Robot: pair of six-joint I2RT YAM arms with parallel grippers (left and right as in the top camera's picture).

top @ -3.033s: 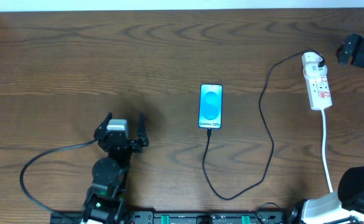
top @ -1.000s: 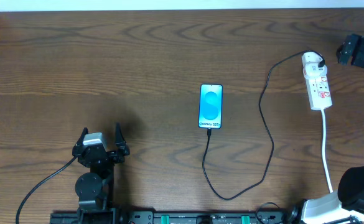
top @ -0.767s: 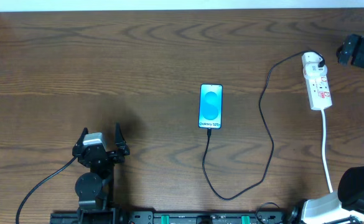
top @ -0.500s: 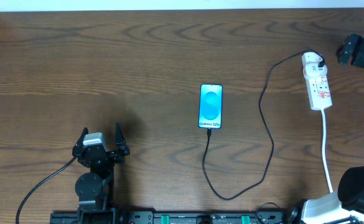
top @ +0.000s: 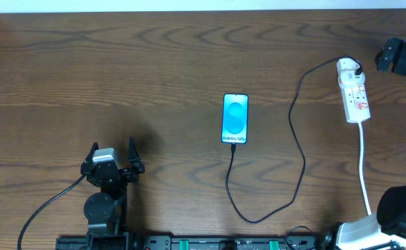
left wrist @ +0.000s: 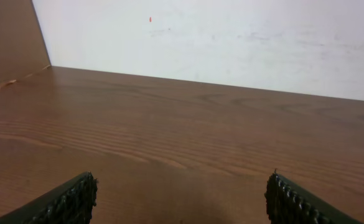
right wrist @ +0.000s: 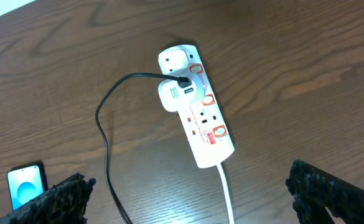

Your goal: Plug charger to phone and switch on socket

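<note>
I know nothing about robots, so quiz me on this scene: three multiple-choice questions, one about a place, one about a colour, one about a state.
1. Seen from the robot's side, where does the socket lie relative to the phone?
A) to its left
B) to its right
C) on top of it

2. The phone's screen is:
A) red
B) green
C) blue

3. The far end of the charger is:
A) plugged in at the socket
B) lying loose on the wood
C) held in a robot's jaws

Answers:
1 B, the overhead view shows it well off to the right.
2 C, the screen glows blue with lighter circles.
3 A, the right wrist view shows its black plug seated at the socket.
</note>
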